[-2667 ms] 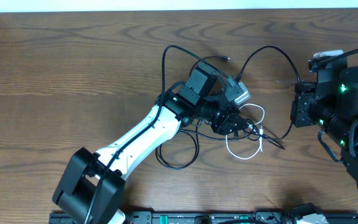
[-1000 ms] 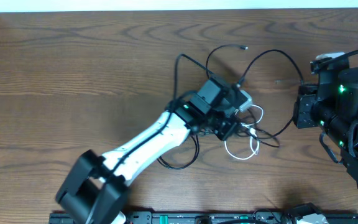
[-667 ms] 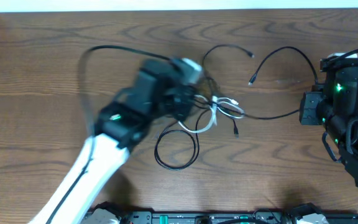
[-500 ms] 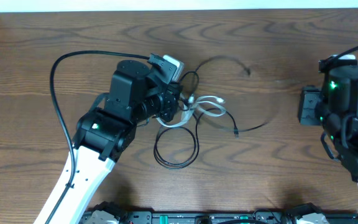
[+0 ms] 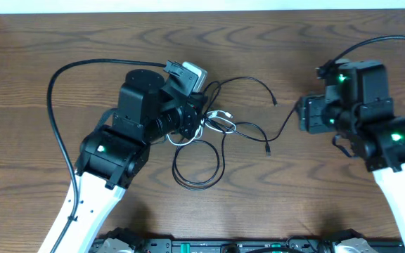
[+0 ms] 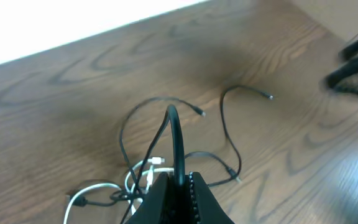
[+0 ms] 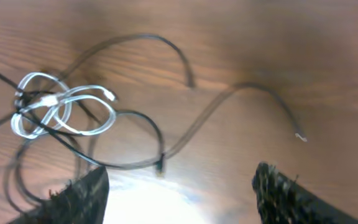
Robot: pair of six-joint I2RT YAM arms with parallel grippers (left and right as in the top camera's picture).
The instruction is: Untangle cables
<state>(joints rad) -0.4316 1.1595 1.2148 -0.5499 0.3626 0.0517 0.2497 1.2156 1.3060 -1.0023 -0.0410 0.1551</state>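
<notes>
Two grippers: my left gripper (image 6: 180,182) is clamped on a black cable (image 6: 176,134); my right gripper (image 7: 179,186) is spread and empty. The white cable (image 7: 42,101) is tangled mid-table (image 5: 48,42).

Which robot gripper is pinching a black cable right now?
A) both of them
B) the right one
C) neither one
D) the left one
D: the left gripper is shut on a black cable that arches up from its tips, while the right gripper is open with nothing in it.
</notes>
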